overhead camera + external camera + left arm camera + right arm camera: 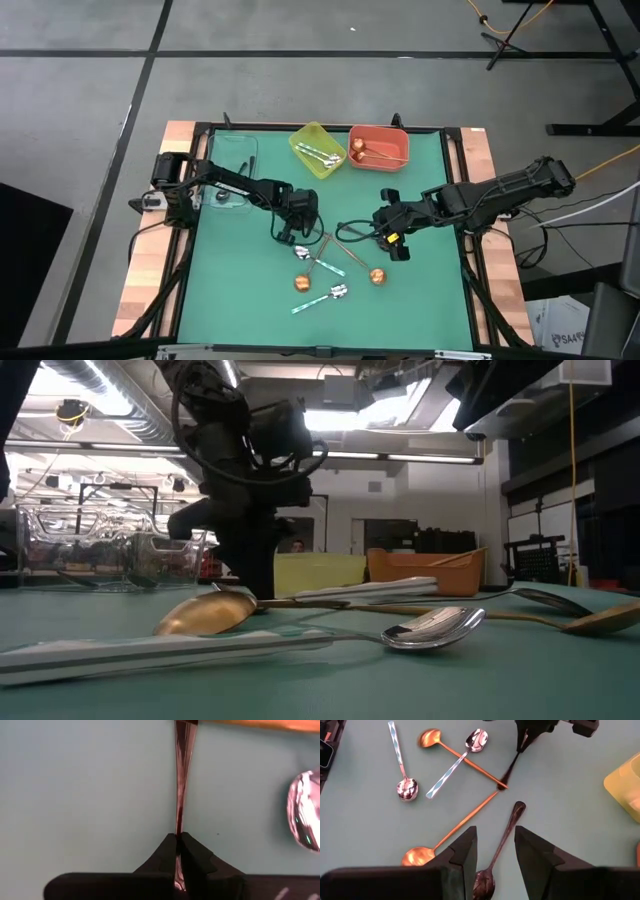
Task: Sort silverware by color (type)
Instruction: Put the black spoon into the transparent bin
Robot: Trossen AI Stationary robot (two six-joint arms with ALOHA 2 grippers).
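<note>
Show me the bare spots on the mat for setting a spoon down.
Bare mat lies near the front left corner, and along the right edge beyond the right gripper. The middle is crowded: loose spoons crisscross below the left gripper. The yellow bin and orange bin fill the back.

The left gripper (pixel 178 851) had its jaws pinched tight on the slim handle of a dark spoon (pixel 182 775), which ran straight away from them over the teal table (pixel 85 790). A shiny silver spoon bowl (pixel 305 812) lay off to one side, and a copper-gold handle (pixel 270 724) crossed the dark spoon's far end.
</note>
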